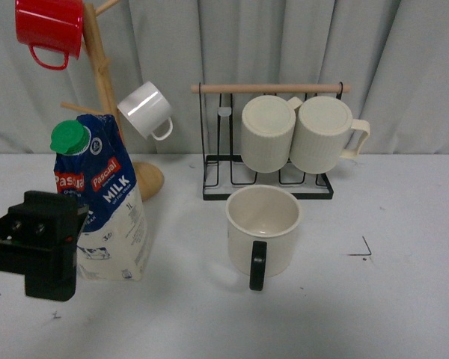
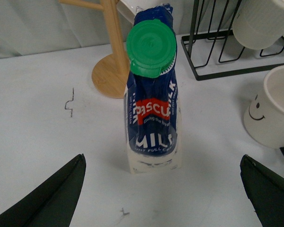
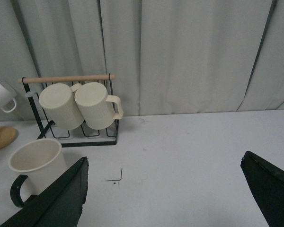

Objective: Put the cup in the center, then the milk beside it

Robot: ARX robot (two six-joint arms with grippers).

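On the table (image 1: pixel 389 314), left side, our L gripper (image 2: pixel 162 160) hangs wide open just short of the milk carton (image 2: pixel 153 109), upright w/ green cap (image 2: pixel 150 48) on. R gripper (image 3: pixel 163 158) gapes too, gripping nothing. Smiley cup (image 1: pixel 263 228) stands mid-table, right of the carton, not touching.

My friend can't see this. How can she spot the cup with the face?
Find the black wire rack holding two ribbed cream mugs. The cup stands on the table just in front of it. Only it has a black handle and a smiley face.
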